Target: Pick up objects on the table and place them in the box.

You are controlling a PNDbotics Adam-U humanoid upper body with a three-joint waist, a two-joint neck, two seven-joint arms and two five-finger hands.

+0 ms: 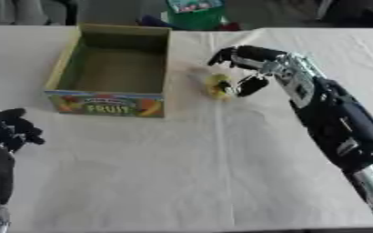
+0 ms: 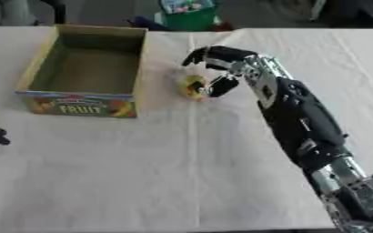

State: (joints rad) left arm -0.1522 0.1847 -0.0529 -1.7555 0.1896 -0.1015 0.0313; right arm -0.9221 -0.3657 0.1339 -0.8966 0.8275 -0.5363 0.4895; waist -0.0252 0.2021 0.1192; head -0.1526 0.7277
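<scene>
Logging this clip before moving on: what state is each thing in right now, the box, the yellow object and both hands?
Box: upright on the table, top open, nothing visible inside.
Yellow object: on the white tablecloth, right of the box, outside it.
Right hand: over the yellow object, fingers curved around it, thumb beside it; object not lifted.
Left hand: idle at the lower left, fingers open, holding nothing.

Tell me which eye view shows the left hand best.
The left eye view: the left hand shows whole at the lower left edge, fingers open, holding nothing. The right eye view catches only a cropped bit of it at the edge.
</scene>
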